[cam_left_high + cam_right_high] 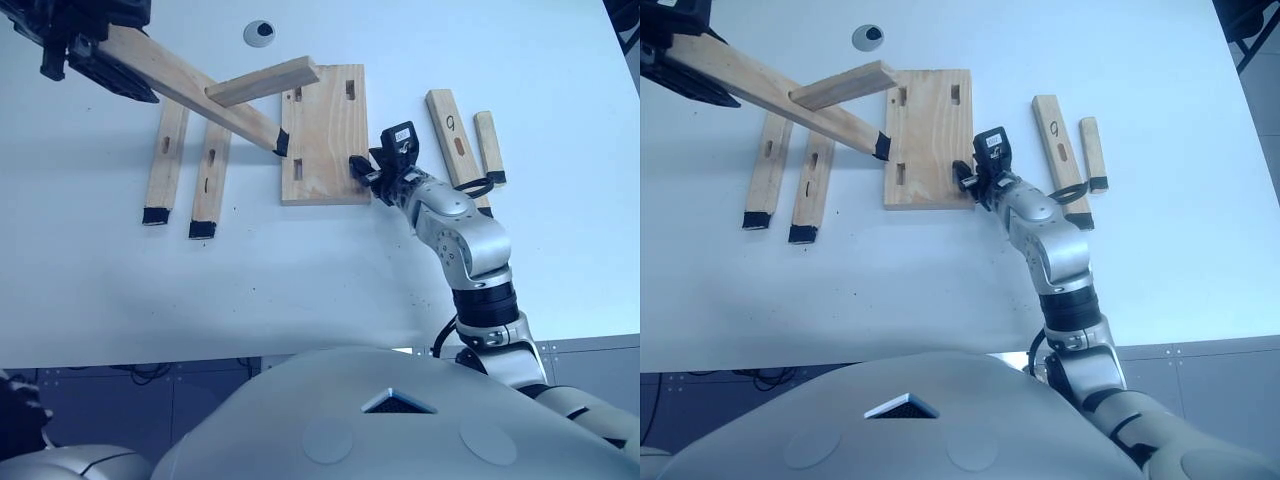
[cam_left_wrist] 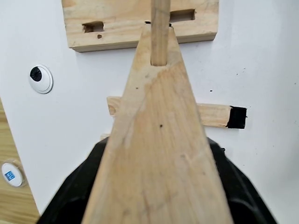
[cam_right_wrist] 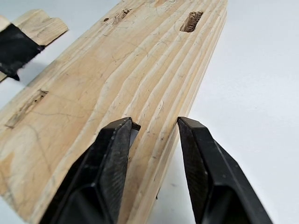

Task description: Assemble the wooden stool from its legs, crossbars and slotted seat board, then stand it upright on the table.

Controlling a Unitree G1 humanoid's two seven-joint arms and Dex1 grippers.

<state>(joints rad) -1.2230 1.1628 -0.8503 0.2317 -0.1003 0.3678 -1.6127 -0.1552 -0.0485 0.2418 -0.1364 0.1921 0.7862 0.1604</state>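
Right gripper (image 3: 156, 123) straddles one edge of the pale slotted wooden seat board (image 1: 322, 135).
Its jaws stand part-open, gripping nothing; the board lies flat on the table (image 1: 300, 280). Left gripper (image 1: 100, 62) clamps a black-tipped wooden leg (image 1: 200, 95) bearing a crossbar (image 1: 262, 82).

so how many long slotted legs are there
4. The outer left leg and inner left leg lie on the table left of the seat board; the right leg lies right of it; the held leg is raised in the left gripper, crossbar through it. None looks hidden.
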